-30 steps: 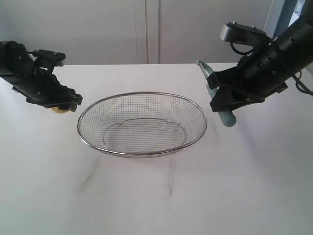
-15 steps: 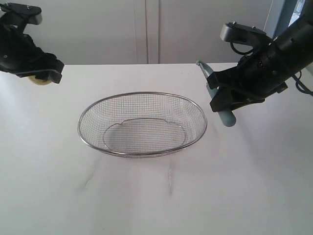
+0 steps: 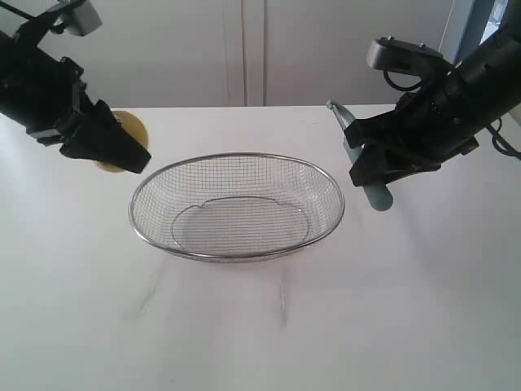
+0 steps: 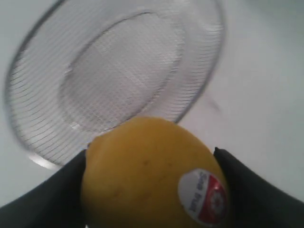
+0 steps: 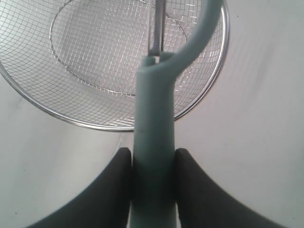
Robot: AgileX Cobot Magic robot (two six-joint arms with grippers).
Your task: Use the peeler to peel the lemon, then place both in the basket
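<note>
Left tool (image 3: 114, 147) pinches lemon (image 4: 152, 175); right tool (image 3: 383, 167) pinches peeler (image 5: 153, 118); basket (image 3: 236, 155) between them. Peeling seemingly not begun. Next: tools must converge, blade onto rind.

A deep yellow lemon (image 4: 142, 175) with a few faint brown specks wears a round sticker (image 4: 202, 195), white on the left and red on the right, with small dark lettering. The basket (image 3: 238, 257) is a silver grid of fine mesh with a bright metal rim. The peeler (image 5: 153, 142) is pale teal-grey. The fingers (image 4: 38, 202) are black, the tabletop (image 3: 260, 334) plain white.
</note>
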